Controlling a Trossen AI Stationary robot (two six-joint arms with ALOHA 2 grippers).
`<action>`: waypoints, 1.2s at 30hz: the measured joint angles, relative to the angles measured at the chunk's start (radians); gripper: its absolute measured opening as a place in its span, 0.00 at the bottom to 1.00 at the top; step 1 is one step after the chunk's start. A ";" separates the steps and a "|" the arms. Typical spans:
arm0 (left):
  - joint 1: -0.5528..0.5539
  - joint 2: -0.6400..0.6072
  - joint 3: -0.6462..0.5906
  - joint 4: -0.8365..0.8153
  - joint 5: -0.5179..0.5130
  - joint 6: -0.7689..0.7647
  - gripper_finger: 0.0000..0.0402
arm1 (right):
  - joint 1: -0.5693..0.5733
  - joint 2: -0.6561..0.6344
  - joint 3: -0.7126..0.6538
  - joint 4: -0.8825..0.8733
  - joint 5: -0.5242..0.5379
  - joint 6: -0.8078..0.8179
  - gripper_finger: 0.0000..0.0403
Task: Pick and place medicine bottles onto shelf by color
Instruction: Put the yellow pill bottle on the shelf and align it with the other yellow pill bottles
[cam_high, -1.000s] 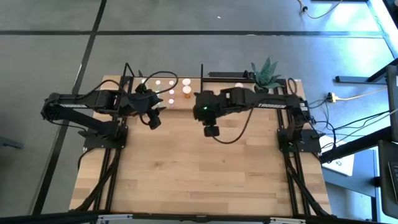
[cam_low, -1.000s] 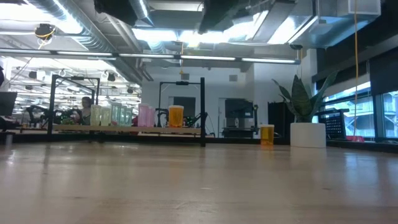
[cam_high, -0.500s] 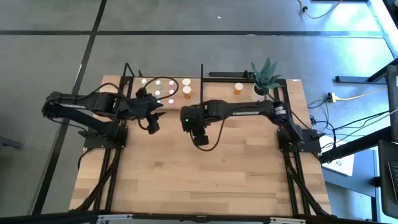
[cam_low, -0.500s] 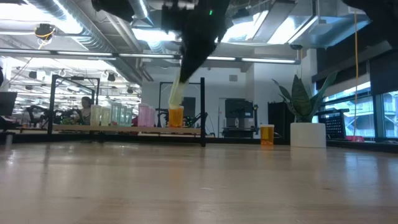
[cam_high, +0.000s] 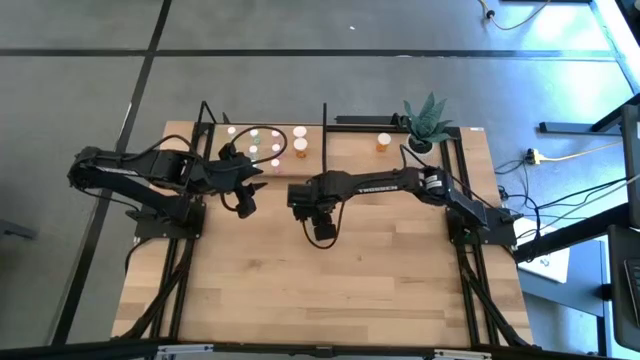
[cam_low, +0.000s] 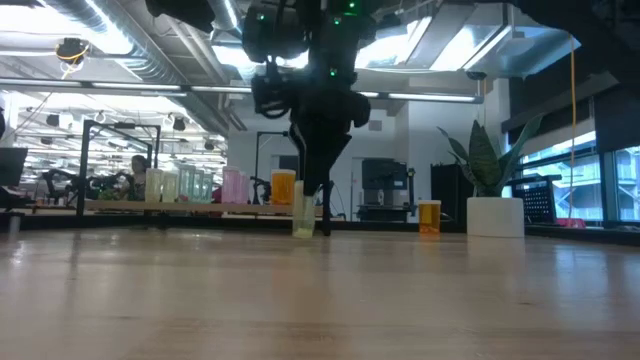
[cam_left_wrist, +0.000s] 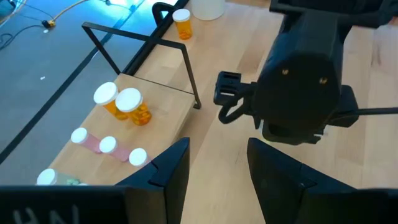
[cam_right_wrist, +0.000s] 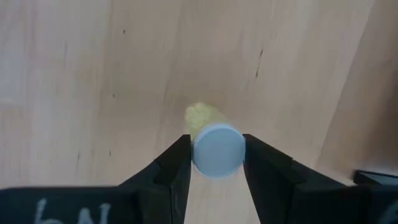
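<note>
My right gripper (cam_low: 312, 192) is shut on a pale green medicine bottle (cam_low: 304, 218) with a white cap (cam_right_wrist: 216, 149), low over the table's middle, just near of the shelf's right end. The shelf (cam_high: 262, 150) is a pale board in a black frame at the far left. On it stand orange bottles (cam_left_wrist: 124, 102), pink bottles (cam_left_wrist: 107, 146) and green ones (cam_high: 254, 133). My left gripper (cam_left_wrist: 214, 168) stands open and holds nothing, above the table just near of the shelf. My right gripper pinches the green bottle at its cap end (cam_right_wrist: 216, 149) between its two fingers (cam_right_wrist: 177, 165), which come from above and point steeply down. The bottle hangs about upright below the fingertips. Whether its bottom (cam_low: 304, 234) touches the table, I cannot tell.
One orange bottle (cam_high: 384, 142) stands on the table at the far edge, right of the shelf. Beside it is a plant in a white pot (cam_high: 425, 125). The shelf's black upright end bar (cam_high: 324, 125) stands close to my right gripper.
My right gripper has come down from high above the table, moving toward the left and near edges, and has tipped steeper downward. The green bottle came down with it, tilted half a second ago and about upright now.
</note>
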 joint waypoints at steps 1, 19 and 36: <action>0.000 0.000 0.000 0.000 0.000 0.000 0.38 | 0.000 0.004 0.000 0.000 0.000 0.000 0.34; 0.000 0.000 0.000 0.000 -0.001 0.000 0.38 | 0.000 0.013 0.000 0.018 -0.029 0.000 0.35; 0.000 0.000 0.000 0.000 -0.001 0.000 0.38 | 0.000 0.013 0.000 0.034 -0.034 0.003 0.58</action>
